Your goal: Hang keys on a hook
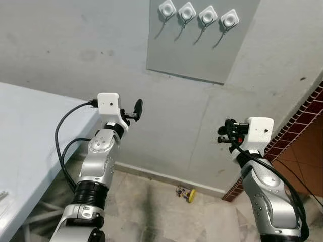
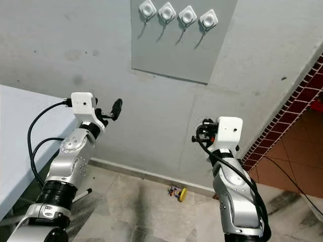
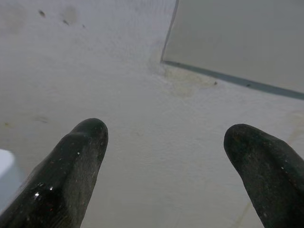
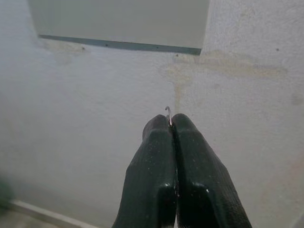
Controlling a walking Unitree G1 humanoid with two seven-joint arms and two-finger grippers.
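Observation:
A grey panel (image 1: 202, 50) on the wall carries a row of white hooks (image 1: 207, 15), high above both grippers. My right gripper (image 4: 172, 118) is shut, and the tip of a thin curved metal ring (image 4: 167, 110) pokes out between its fingertips; it is raised toward the wall below the panel's right end (image 1: 223, 133). My left gripper (image 3: 166, 137) is open with nothing between its fingers, held up toward the wall below and left of the panel (image 1: 136, 110). A small bunch with a yellow tag (image 1: 187, 193) lies on the floor by the wall's foot.
A white table (image 1: 30, 131) stands on my left, close to the left arm. A red brick wall edge (image 1: 298, 126) runs down on the right, with tiled floor (image 1: 151, 212) below between the arms.

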